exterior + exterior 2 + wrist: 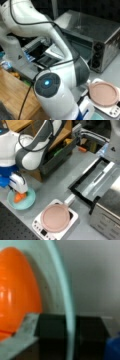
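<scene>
Carrot [18,197] lies in the teal plate [30,200] at a front view's bottom left, claw [20,192] down on it; grip state I cannot tell. Its smooth skin could slip, or the plate skid on the bench [57,182]

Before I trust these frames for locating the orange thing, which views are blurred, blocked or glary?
In a front view the robot arm fills the frame, soft and dim, hiding the gripper. In a front view the gripper over the orange object on the teal plate is soft but readable, with pale glare on the oven door. The wrist view is strongly blurred: the orange object and plate rim smear.
</scene>
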